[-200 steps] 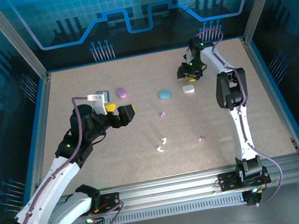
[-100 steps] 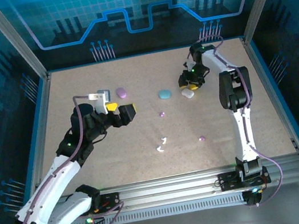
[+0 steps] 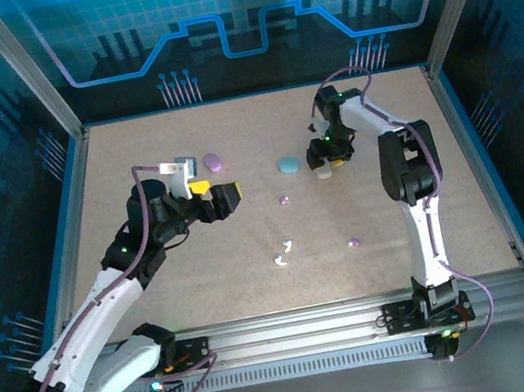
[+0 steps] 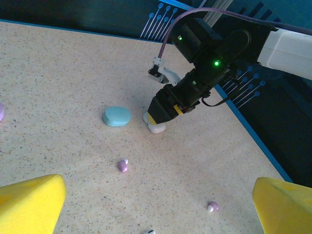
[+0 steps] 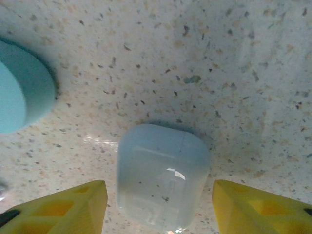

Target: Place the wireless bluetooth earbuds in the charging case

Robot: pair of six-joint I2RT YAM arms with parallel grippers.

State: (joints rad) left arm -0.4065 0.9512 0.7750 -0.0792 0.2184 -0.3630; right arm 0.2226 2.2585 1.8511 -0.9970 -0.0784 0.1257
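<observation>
The white charging case [image 5: 161, 175] lies closed on the speckled table, and my right gripper [image 5: 161, 208] stands open astride it, with a gap at each yellow fingertip [image 5: 73, 209]. From above, the right gripper [image 3: 323, 158] hangs over the white case [image 3: 325, 173]. Two purple earbuds [image 3: 284, 199] [image 3: 354, 241] and a white pair [image 3: 284, 251] lie loose mid-table. My left gripper [image 3: 213, 192] is open and holds nothing, off to the left. The left wrist view looks across at the purple earbuds [image 4: 122, 165] [image 4: 212, 206] and the white case [image 4: 156, 127].
A light blue case [image 3: 288, 164] sits just left of the white one, close to the right gripper's left finger. A purple case [image 3: 213, 162] lies behind the left gripper. Blue rails edge the table, and the frame posts stand at the corners.
My right gripper has moved toward the front over the white case, and its jaws have widened. The white case has shifted slightly toward the front. The left arm has barely moved.
</observation>
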